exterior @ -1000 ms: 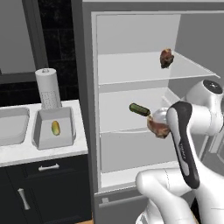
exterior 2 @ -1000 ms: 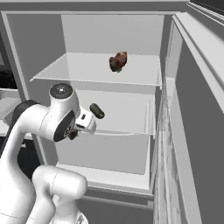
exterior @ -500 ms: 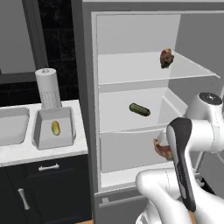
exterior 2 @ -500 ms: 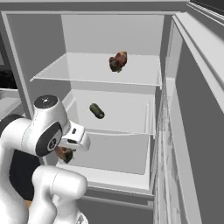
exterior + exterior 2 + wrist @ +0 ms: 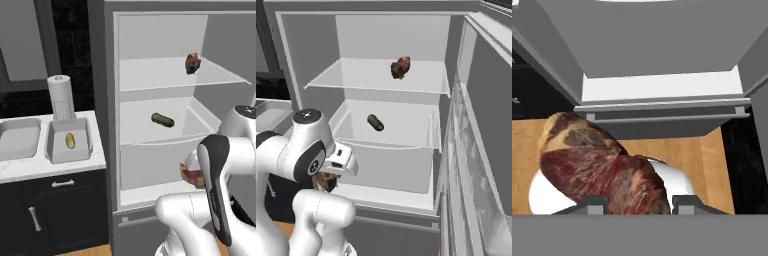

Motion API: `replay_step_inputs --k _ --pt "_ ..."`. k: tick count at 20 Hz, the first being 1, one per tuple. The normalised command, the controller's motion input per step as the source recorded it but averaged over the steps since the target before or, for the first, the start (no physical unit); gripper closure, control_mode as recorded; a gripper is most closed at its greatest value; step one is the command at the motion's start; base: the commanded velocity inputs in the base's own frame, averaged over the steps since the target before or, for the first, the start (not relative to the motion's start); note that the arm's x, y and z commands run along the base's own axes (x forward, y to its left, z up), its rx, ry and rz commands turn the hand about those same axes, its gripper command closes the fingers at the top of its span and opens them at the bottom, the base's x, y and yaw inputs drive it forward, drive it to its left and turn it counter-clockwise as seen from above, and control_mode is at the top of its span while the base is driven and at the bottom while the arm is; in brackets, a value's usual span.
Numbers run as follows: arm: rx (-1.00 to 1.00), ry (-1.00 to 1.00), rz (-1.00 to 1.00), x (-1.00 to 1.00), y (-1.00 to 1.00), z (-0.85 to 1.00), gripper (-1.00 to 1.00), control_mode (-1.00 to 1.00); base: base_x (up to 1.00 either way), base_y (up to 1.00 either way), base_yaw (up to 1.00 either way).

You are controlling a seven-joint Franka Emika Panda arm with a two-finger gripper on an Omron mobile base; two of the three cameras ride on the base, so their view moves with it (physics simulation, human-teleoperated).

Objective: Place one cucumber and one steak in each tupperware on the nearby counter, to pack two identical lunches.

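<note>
My gripper (image 5: 639, 202) is shut on a steak (image 5: 602, 170), a marbled reddish-brown slab that juts out to the left of the fingers. The held steak (image 5: 192, 175) hangs low in front of the open fridge, below its middle shelf, and it peeks from under the hand (image 5: 324, 181). Another steak (image 5: 192, 63) (image 5: 400, 67) lies on the top shelf. A dark green cucumber (image 5: 162, 119) (image 5: 375, 122) rests on the middle shelf. On the counter to the left, a light grey tupperware (image 5: 52, 145) holds a yellowish-green cucumber (image 5: 70, 141).
A paper towel roll (image 5: 61, 97) stands behind the tupperware, and a second tupperware (image 5: 17, 142) lies left of it. The fridge door (image 5: 476, 150) stands open on the right. Dark cabinet drawers (image 5: 55, 200) run under the counter, above a wooden floor (image 5: 692, 150).
The arm has drawn back and down from the middle shelf, carrying the steak out of the fridge. The dark green cucumber stays on that shelf.
</note>
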Motion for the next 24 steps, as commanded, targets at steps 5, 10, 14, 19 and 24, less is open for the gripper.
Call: replay_step_inputs --k 5,10,14,19,24 --pt "0.00 0.00 0.00 0.00 0.00 0.00 1.00 1.00 -0.37 0.99 0.00" --pt "0.00 0.00 0.00 0.00 0.00 0.00 1.00 1.00 -0.14 1.00 -0.01" --pt "0.00 0.00 0.00 0.00 0.00 0.00 1.00 1.00 0.03 1.00 -0.12" --pt "0.00 0.00 0.00 0.00 0.00 0.00 1.00 1.00 0.52 0.70 -0.17" --pt "0.00 0.00 0.00 0.00 0.00 0.00 1.00 1.00 0.67 0.07 -0.18"
